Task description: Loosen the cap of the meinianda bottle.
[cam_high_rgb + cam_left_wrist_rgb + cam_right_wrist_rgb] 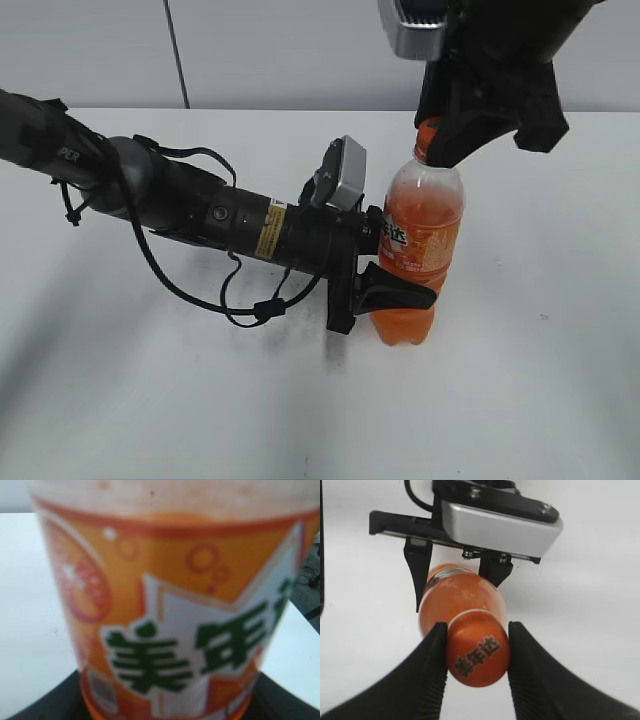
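Note:
The meinianda bottle (pixel 418 250) stands upright on the white table, full of orange drink, with its orange label facing left. My left gripper (pixel 385 278) is shut on the bottle's lower body; the label (pixel 170 630) fills the left wrist view. The orange cap (pixel 478 650), with dark characters on its top, sits between the fingers of my right gripper (pixel 477 652), which is shut on its sides from above. In the exterior view the cap (pixel 428 132) is mostly hidden by the right gripper (pixel 450 130).
The white table (pixel 540 380) spreads around the bottle. The left arm (pixel 180 205) lies low across the table's left half with looping cables. A grey wall stands behind the table.

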### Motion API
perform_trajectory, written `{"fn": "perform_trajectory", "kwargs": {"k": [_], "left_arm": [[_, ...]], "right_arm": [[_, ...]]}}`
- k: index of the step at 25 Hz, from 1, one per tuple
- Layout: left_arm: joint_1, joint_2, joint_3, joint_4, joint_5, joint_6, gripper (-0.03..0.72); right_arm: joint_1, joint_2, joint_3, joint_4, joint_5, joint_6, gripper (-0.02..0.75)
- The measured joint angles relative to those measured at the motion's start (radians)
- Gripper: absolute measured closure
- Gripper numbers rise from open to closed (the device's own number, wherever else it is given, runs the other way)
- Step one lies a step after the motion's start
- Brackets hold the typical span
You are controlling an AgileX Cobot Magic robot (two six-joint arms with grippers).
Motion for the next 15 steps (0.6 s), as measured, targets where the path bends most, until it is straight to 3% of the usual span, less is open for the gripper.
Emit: {"fn": "perform_trajectory", "kwargs": {"k": [4,15], "left_arm": [[0.000,0.000,0.000,0.000,0.000,-0.001,0.291],[0.000,0.000,0.000,0.000,0.001,-0.002,0.291]], "right_arm": [[0.000,0.000,0.000,0.004,0.000,-0.103,0.465],[0.000,0.000,0.000,0.005,-0.001,-0.122,0.463]]}}
